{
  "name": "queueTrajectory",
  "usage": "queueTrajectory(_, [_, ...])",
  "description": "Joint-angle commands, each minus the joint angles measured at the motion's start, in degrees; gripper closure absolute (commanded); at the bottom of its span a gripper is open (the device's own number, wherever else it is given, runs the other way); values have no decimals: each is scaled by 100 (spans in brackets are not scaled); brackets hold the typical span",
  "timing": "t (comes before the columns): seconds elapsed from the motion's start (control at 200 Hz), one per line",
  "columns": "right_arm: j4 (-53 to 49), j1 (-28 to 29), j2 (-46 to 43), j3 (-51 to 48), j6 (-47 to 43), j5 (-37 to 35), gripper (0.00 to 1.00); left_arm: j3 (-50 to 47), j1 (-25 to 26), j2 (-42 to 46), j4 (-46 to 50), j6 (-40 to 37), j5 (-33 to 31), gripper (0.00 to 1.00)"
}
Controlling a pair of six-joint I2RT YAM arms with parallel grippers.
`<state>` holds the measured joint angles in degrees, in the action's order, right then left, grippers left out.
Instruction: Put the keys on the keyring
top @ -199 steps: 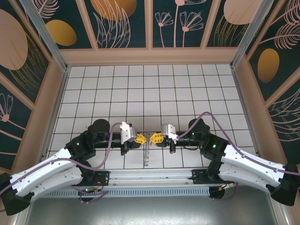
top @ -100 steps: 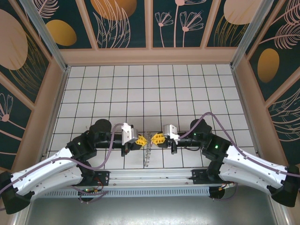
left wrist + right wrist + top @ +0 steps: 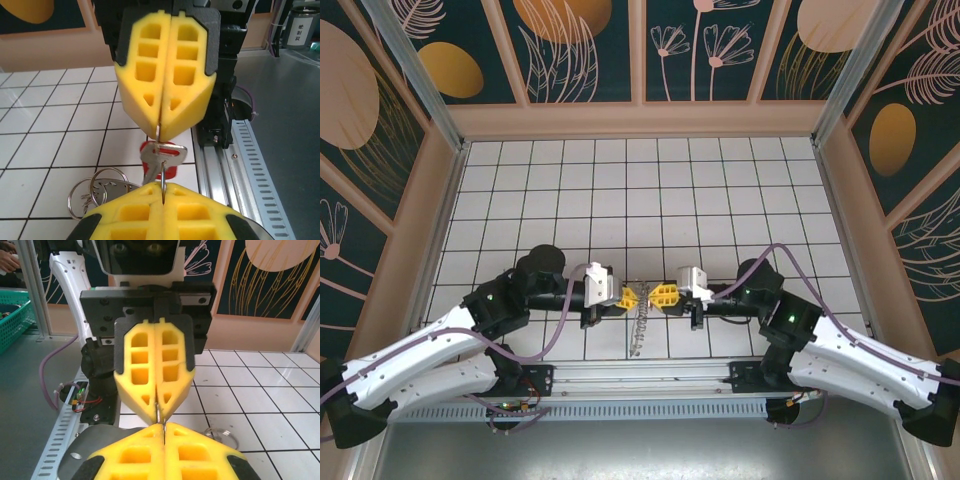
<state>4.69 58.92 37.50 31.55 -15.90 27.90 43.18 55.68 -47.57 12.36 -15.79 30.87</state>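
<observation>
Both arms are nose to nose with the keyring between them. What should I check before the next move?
1. Left gripper shut: ok.
2. Right gripper shut: ok.
3. Keyring wire pinched in both grippers: ok.
4. Red key threaded on the wire: cannot tell.
5. The two grippers' tips apart, not touching: ok.

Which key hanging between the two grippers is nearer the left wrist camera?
The silver key: it overlaps the red key, which peeks out from behind it.
</observation>
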Motion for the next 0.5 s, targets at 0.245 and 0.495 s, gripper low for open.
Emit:
queueTrajectory(0.245, [256, 83, 96, -87, -27, -275, 100, 349, 16, -228, 249, -495, 50, 100])
queueTrajectory(0.495, [186, 119, -10, -114, 17, -323, 100, 336, 17, -157, 241, -483, 15, 100])
